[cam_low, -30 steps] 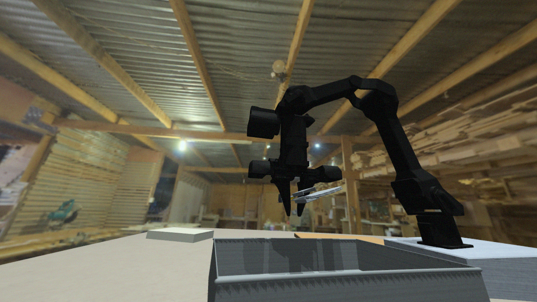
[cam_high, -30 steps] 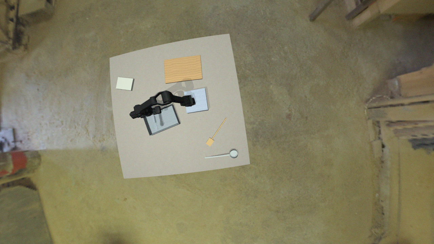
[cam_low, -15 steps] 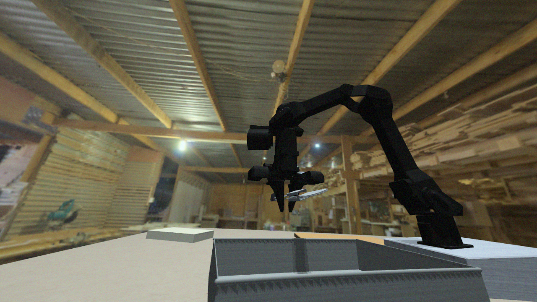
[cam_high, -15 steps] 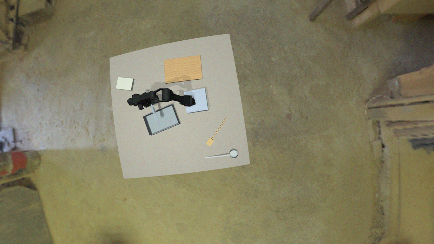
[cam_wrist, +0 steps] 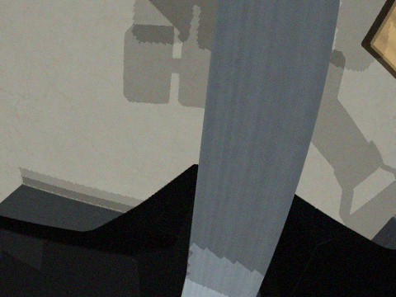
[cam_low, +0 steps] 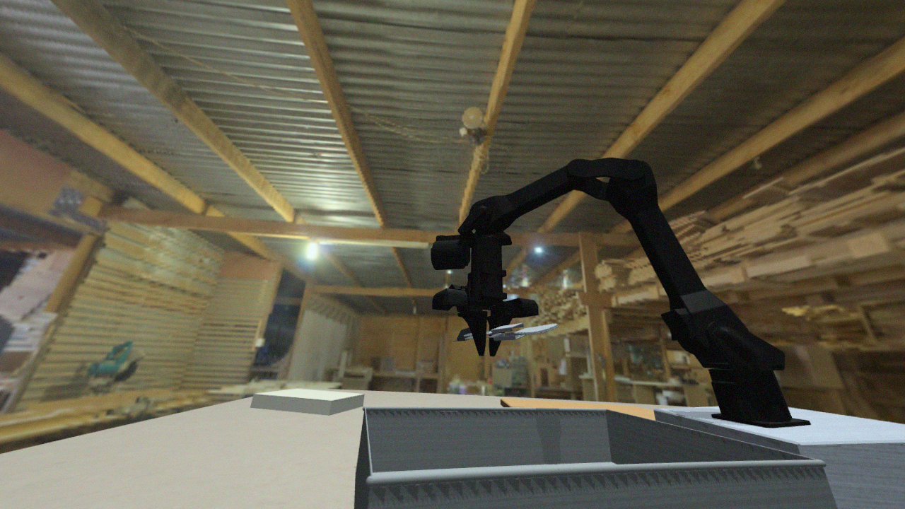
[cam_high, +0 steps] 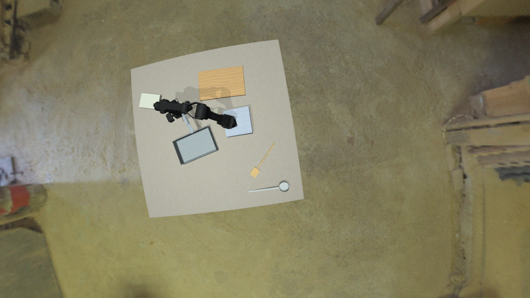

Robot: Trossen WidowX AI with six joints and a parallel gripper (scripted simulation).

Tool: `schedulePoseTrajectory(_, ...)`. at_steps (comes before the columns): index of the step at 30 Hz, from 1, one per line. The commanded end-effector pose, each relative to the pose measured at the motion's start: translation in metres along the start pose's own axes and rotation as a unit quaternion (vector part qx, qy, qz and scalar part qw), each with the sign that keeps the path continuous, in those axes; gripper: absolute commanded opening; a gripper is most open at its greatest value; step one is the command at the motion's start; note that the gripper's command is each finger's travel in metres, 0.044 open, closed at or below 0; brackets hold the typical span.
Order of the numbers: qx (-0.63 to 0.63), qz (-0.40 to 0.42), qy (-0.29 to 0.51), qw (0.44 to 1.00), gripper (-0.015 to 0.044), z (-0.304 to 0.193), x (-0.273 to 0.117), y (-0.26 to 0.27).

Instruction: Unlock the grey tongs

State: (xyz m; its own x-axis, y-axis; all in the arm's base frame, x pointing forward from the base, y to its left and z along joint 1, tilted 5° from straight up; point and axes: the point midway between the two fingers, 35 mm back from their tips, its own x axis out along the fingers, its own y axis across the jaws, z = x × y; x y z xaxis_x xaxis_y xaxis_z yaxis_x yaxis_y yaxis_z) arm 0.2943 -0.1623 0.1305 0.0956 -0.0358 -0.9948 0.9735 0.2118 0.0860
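Nearest, the roasting tin (cam_high: pixel 195 145) (cam_low: pixel 493 471) stands on the pale table (cam_high: pixel 207 200) (cam_low: pixel 189 442) (cam_wrist: pixel 74 103). Beyond and above it, the gripper (cam_low: pixel 488 353) (cam_wrist: pixel 223 177) grips the grey tongs (cam_high: pixel 189 123) (cam_low: pixel 534 330) (cam_wrist: pixel 260 124) in the air. The wooden board (cam_high: pixel 222 82) (cam_low: pixel 569 405) lies on the tabletop; farther off are stacked timber (cam_low: pixel 759 247) and a corrugated ceiling (cam_low: pixel 404 114).

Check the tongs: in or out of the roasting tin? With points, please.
Out. The gripper (cam_low: pixel 486 354) holds the tongs (cam_low: pixel 534 330) (cam_wrist: pixel 264 124) (cam_high: pixel 188 123) raised, well above the tin's rim (cam_low: pixel 506 470).
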Motion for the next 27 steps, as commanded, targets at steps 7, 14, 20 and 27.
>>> schedulePoseTrajectory(7,-0.06,0.004,-0.003,0.998,-0.015,0.043,-0.01,-0.038)
schedulePoseTrajectory(14,-0.074,0.004,-0.003,0.997,-0.015,0.052,-0.012,-0.048)
schedulePoseTrajectory(20,-0.092,0.003,-0.005,0.996,-0.015,0.064,-0.012,-0.063)
schedulePoseTrajectory(27,-0.127,-0.001,-0.005,0.992,-0.015,0.086,-0.011,-0.098)
